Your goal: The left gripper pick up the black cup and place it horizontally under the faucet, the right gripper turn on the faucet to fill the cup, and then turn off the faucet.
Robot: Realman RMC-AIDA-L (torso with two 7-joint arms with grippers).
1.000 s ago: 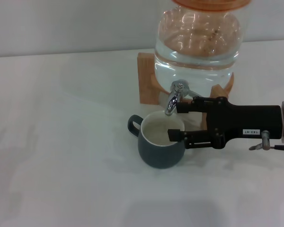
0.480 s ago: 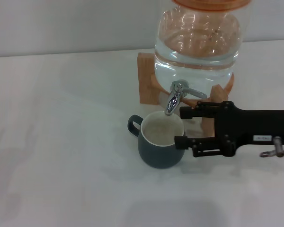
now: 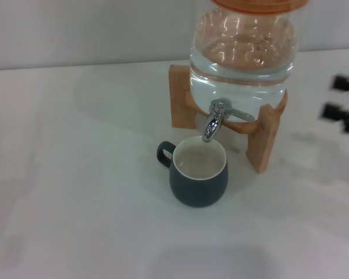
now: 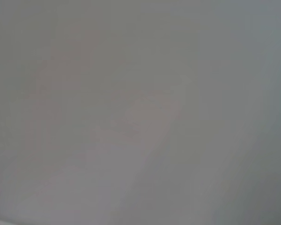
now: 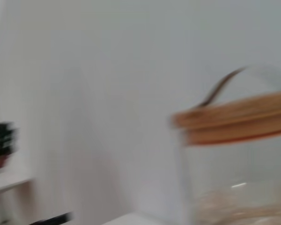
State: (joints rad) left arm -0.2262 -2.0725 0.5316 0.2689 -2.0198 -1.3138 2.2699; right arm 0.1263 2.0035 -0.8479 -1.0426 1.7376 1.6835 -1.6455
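The black cup (image 3: 198, 173) stands upright on the white table (image 3: 75, 192), directly under the spout, its handle pointing left and liquid showing inside. The chrome faucet (image 3: 215, 118) sits on the clear glass jar (image 3: 242, 52) in its wooden stand (image 3: 262, 142), its lever lying to the right. My right gripper (image 3: 341, 100) shows only as two blurred black jaw tips at the right edge, apart from each other and well away from the faucet. My left gripper is out of view; the left wrist view shows only a plain grey surface.
The jar's orange-brown lid (image 5: 234, 119) and upper glass show in the right wrist view against a pale wall. Dark objects (image 5: 1, 140) sit on a ledge far off there.
My right gripper has pulled back from the faucet and cup to the right edge of the head view. The cup and jar have not moved.
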